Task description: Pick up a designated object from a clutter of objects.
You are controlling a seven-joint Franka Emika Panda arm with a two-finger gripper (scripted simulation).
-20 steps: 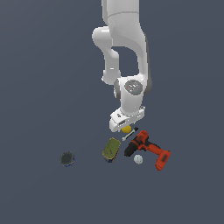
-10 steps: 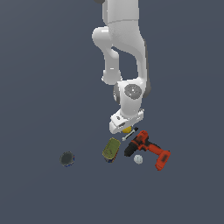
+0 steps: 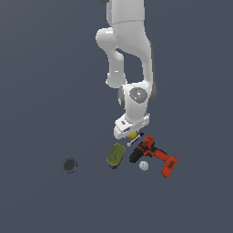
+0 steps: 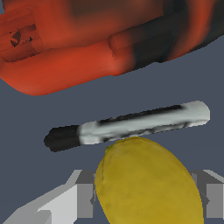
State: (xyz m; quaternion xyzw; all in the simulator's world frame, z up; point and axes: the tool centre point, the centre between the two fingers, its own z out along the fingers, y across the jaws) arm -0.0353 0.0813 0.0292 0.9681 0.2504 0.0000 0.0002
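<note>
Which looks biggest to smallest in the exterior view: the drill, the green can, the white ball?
1. Drill, clearly the biggest.
2. Green can.
3. White ball, the smallest.
All lie close together, so nearness to the camera hardly changes this.

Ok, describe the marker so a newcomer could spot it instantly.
Start at the orange-red power drill. Beside its body lies the marker, a thin grey-white stick with a black cap, close to the yellow lemon. It is the only slender, pen-shaped item in the clutter.

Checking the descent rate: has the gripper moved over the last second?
Yes. In the exterior view the gripper has dropped slightly toward the drill and can, which have not shifted. Its jaws now flank the lemon.
</note>
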